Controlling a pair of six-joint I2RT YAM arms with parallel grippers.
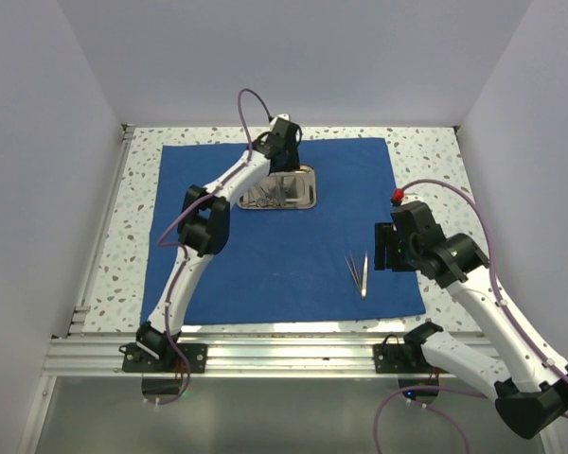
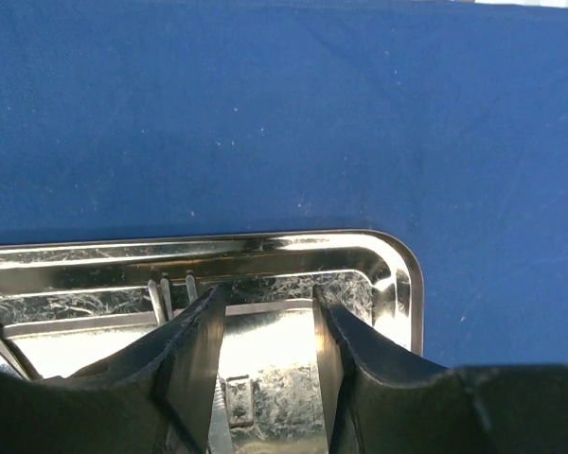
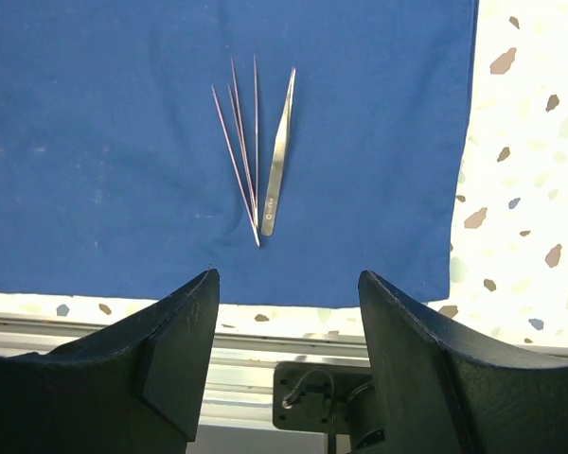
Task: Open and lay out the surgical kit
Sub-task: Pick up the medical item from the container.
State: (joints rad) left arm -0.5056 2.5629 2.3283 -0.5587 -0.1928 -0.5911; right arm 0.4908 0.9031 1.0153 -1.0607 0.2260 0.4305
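The royal-blue cloth point(image 1: 265, 270) lies spread flat on the table. The steel tray point(image 1: 313, 195) sits on its far middle with several ring-handled instruments point(image 1: 263, 197) inside. My left gripper point(image 1: 286, 168) hangs over the tray. In the left wrist view it point(image 2: 265, 298) is open, its fingers low inside the tray point(image 2: 265, 244), with thin instrument tips point(image 2: 161, 298) just left of them. One pair of silver tweezers point(image 1: 360, 274) and several thin sticks lie on the cloth at the near right. My right gripper point(image 1: 386, 248) is open and empty beside them; in the right wrist view the tweezers point(image 3: 276, 156) lie beyond the gripper point(image 3: 289, 284).
The speckled table point(image 1: 435, 161) shows around the cloth. An aluminium rail point(image 1: 284, 355) carrying both arm bases runs along the near edge. White walls close in the left, right and back sides.
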